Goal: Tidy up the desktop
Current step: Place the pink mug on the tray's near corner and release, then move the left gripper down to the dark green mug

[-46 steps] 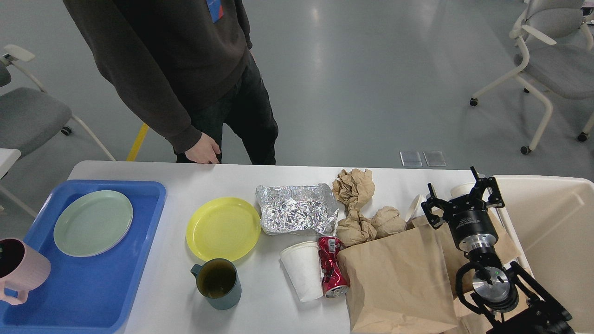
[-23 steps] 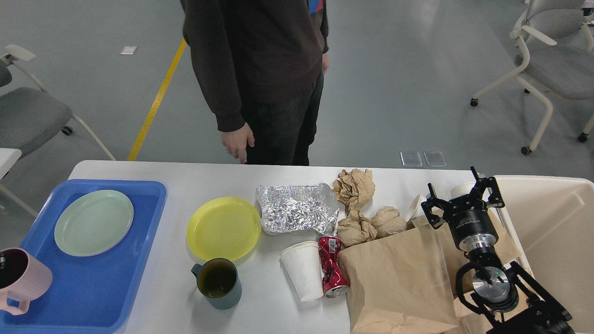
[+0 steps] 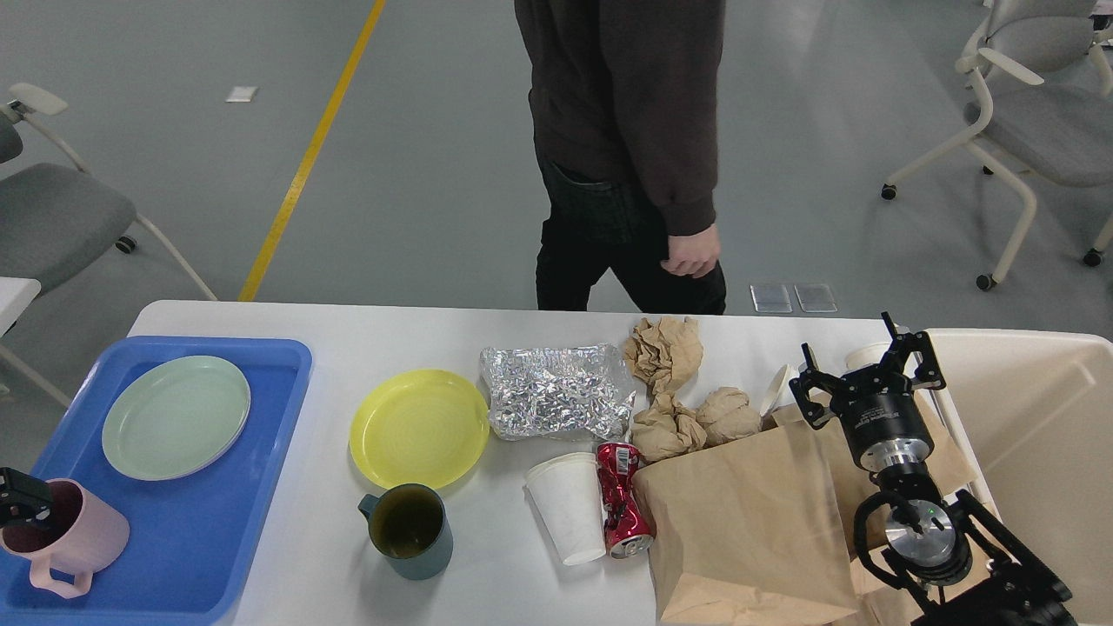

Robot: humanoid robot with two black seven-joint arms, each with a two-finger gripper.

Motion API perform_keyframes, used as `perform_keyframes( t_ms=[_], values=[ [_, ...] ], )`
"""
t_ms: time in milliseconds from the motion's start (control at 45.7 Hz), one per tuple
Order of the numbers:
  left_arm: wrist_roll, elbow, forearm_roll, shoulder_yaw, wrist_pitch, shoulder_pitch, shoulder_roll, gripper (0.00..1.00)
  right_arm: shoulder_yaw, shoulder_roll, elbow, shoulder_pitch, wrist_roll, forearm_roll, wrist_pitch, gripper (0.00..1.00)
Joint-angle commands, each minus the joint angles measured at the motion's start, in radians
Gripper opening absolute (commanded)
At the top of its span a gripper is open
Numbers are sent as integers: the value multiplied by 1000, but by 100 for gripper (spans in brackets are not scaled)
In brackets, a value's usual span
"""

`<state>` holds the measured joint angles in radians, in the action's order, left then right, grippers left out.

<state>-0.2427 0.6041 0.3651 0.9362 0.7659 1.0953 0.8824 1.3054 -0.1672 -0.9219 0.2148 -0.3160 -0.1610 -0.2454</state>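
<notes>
- Worktop (image 3: pixel 348 582): white, rounded corners, spans most of view w/ all the clutter on it.
- Cream bin (image 3: pixel 1035 435): far right, just beside worktop's right edge.
- Blue tray (image 3: pixel 200 539): left end of worktop; pale green plate (image 3: pixel 176 417) in its far part.
- Brown paper bag (image 3: pixel 748 530): lying flat, near right, under the right arm.
- Foil sheet (image 3: pixel 556 391): crumpled, centre, just right of yellow plate (image 3: pixel 419 428).
- Crumpled brown paper wads (image 3: pixel 665 348): one at far edge, more between foil and bag.
- Dark teal mug (image 3: pixel 409 530): near side, just in front of yellow plate, upright.
- White paper cup (image 3: pixel 569 509): on its side, touching crushed red can (image 3: pixel 622 497) on its right; can's against bag edge.
- Pink mug (image 3: pixel 65 539): near-left corner of tray, upright.
- Right gripper (image 3: pixel 865 369): above bag's far end, fingers spread apart, nothing betw. them.
- Left gripper (image 3: pixel 22 504): only a black bit at left edge, at pink mug's rim; can't tell if it's clamped or not.
</notes>
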Motion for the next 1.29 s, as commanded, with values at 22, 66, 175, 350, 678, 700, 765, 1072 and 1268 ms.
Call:
perform_keyframes(
  t_ms=[22,66,175,350,678,700,765,1072,1268],
  values=[
    [-1,3,-5,100,61,110,-2,93,0,0,0,0,0,0,0,100],
    [-1,29,-6,148,62,162,-2,93,0,0,0,0,0,0,0,100],
    [3,155,-6,278,62,358,0,93,0,0,0,0,0,0,0,100],
    [91,452,-11,421,38,685,-40,93,0,0,0,0,0,0,0,100],
    [221,946,-271,572,-120,1297,-322,92,0,0,0,0,0,0,0,100],
    [232,970,-296,572,-135,1319,-354,92,0,0,0,0,0,0,0,100],
    [263,1031,-376,572,-164,1383,-456,92,0,0,0,0,0,0,0,100],
    [278,1157,-589,490,-120,1603,-700,92,0,0,0,0,0,0,0,100],
    [278,1157,-624,454,-57,1626,-721,91,0,0,0,0,0,0,0,100]
  ],
)
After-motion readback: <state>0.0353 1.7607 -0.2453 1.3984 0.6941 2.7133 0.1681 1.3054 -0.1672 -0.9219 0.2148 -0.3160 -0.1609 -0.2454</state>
